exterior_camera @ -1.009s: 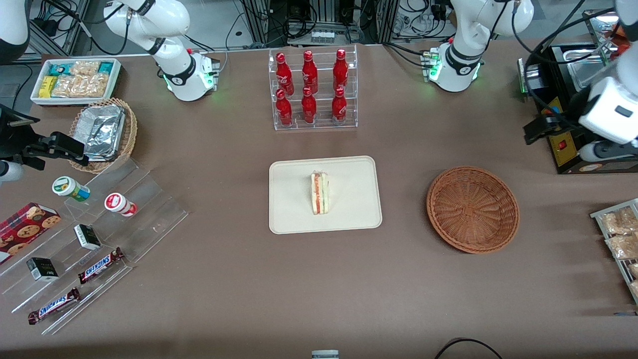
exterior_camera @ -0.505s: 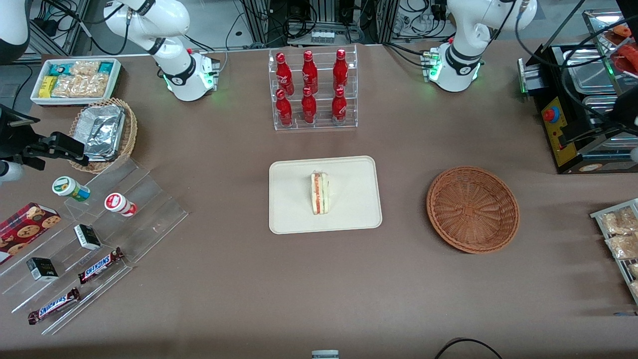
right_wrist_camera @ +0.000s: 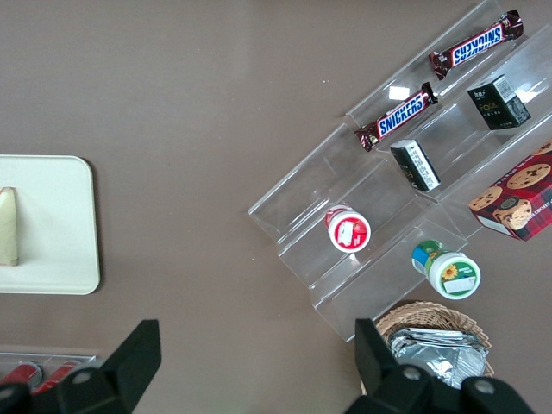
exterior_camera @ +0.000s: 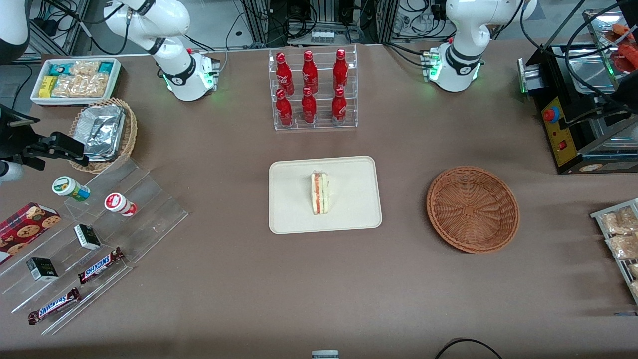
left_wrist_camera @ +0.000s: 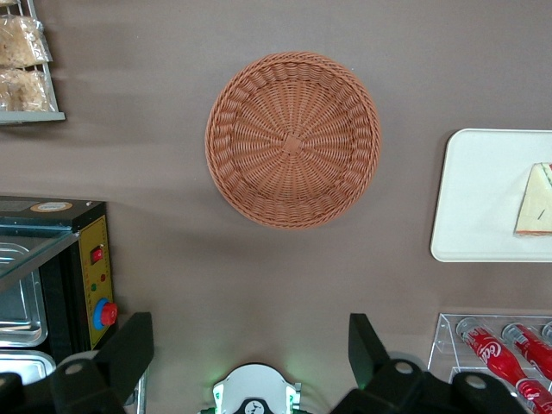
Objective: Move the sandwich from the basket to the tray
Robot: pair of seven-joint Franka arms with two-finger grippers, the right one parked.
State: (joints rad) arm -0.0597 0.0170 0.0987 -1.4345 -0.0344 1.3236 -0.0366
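The sandwich [exterior_camera: 319, 192], a white wedge with red and green filling, lies on the cream tray [exterior_camera: 349, 214] at mid table. The reddish-brown wicker basket [exterior_camera: 472, 209] stands beside the tray toward the working arm's end, with nothing in it. In the left wrist view the basket [left_wrist_camera: 293, 140], the tray [left_wrist_camera: 479, 198] and the sandwich [left_wrist_camera: 536, 200] show from high above. My gripper [left_wrist_camera: 250, 345] hangs high over the table near the working arm's base [left_wrist_camera: 256, 392], well apart from the basket. It is open wide, with nothing between the fingers.
An acrylic rack of red bottles [exterior_camera: 311, 89] stands farther from the camera than the tray. A black machine with a red button [exterior_camera: 568, 124] and a rack of snack packets [exterior_camera: 618, 234] sit at the working arm's end. Acrylic steps with snacks [exterior_camera: 84, 239] lie toward the parked arm's end.
The working arm's wrist and gripper have shifted a little toward the edge of the front view at the working arm's end. Sandwich, tray and basket have not moved.
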